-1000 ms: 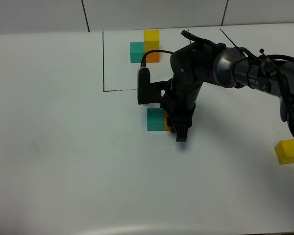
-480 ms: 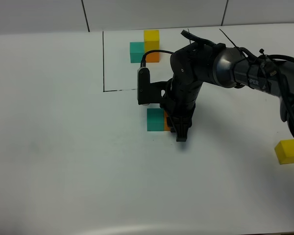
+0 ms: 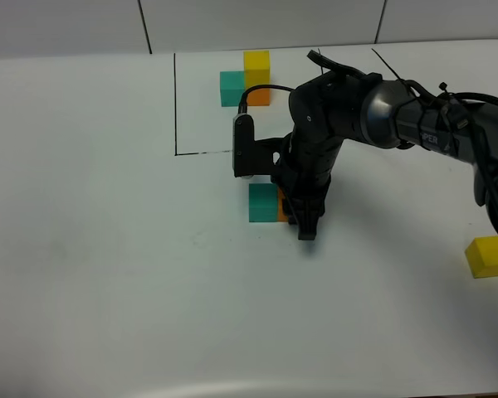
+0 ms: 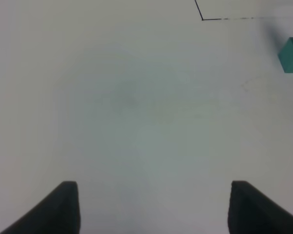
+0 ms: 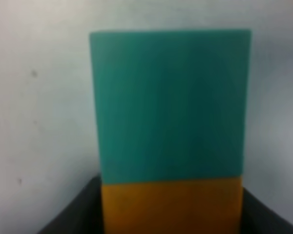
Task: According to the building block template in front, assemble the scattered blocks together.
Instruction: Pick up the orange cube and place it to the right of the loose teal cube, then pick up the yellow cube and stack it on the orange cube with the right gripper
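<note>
Right tool (image 3: 305, 225) points down onto the tabletop (image 3: 108, 265), its fingers flanking the orange cube (image 5: 171, 207). Whether they clamp it or merely stand beside it, I cannot tell. That cube sits flush against the teal cube (image 3: 263, 203), which lies at its 9 o'clock. At 12 o'clock from the pair stands the template (image 3: 247, 80), inside its black outline (image 3: 175, 108). The yellow cube (image 3: 489, 256) lies well apart at 4 o'clock. Left tool (image 4: 154, 209) hangs open above the tabletop.
</note>
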